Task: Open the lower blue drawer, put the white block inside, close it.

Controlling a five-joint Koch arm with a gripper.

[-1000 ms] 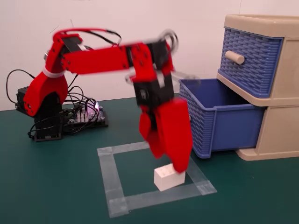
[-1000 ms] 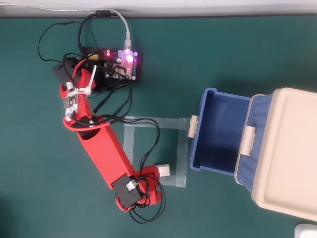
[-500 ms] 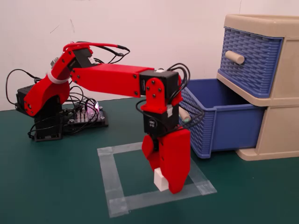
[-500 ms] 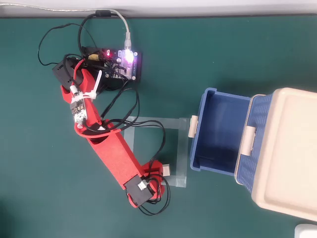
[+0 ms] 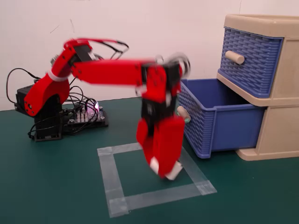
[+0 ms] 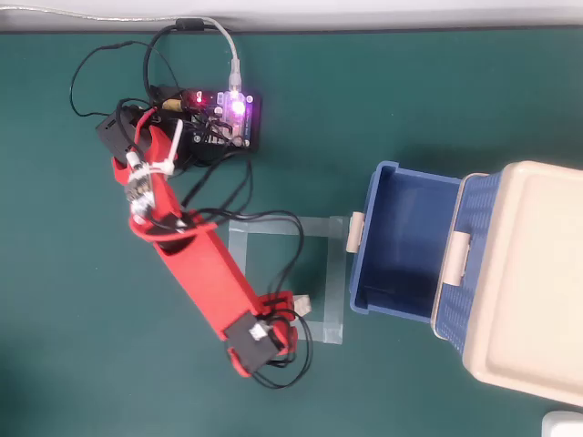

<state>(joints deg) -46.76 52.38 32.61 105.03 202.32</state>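
Note:
The lower blue drawer (image 5: 229, 127) of the beige cabinet (image 5: 280, 95) stands pulled open and looks empty in the overhead view (image 6: 405, 241). Its beige handle with a pale green tip (image 5: 183, 114) faces the arm. My red gripper (image 5: 164, 171) points down over the near right part of the tape square, left of the drawer. It looks shut on the white block (image 5: 174, 171), which sticks out at its tip just above the mat. In the overhead view the gripper (image 6: 290, 305) and the block (image 6: 303, 301) lie left of the drawer front. The arm is motion-blurred.
The upper blue drawer (image 5: 252, 58) with a plain beige handle is shut. A clear tape square (image 5: 112, 179) marks the green mat. The arm's base, a lit controller board (image 6: 223, 118) and loose cables sit at the back left.

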